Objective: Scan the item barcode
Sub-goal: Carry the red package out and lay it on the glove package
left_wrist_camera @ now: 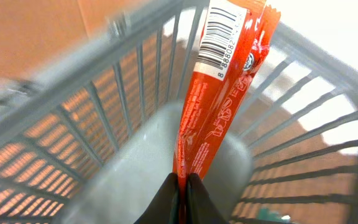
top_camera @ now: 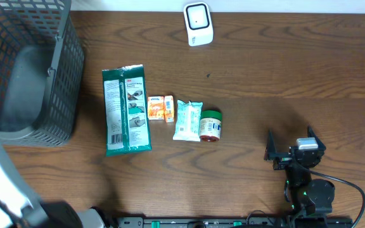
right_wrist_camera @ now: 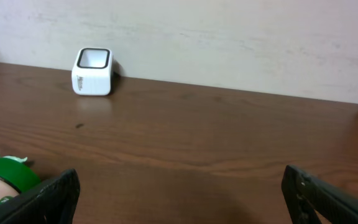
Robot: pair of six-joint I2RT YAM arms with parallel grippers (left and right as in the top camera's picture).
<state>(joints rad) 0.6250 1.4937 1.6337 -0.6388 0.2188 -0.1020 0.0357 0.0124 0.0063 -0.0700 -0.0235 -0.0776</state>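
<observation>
The left hand (left_wrist_camera: pixel 182 186) is closed tight on the lower end of an orange packet (left_wrist_camera: pixel 219 106) inside the grey basket (left_wrist_camera: pixel 129 68), with the packet's barcode (left_wrist_camera: pixel 221 34) at its far end. The right hand (right_wrist_camera: pixel 182 196) stands wide, low over the surface (right_wrist_camera: pixel 229 137).

Scanner (top_camera: pixel 198 24) in overhead, right-wrist views

light: bright, even | shadows: soft on table (top_camera: pixel 265 76) | blur: basket (left_wrist_camera: pixel 148 22) smeared in left wrist view
</observation>
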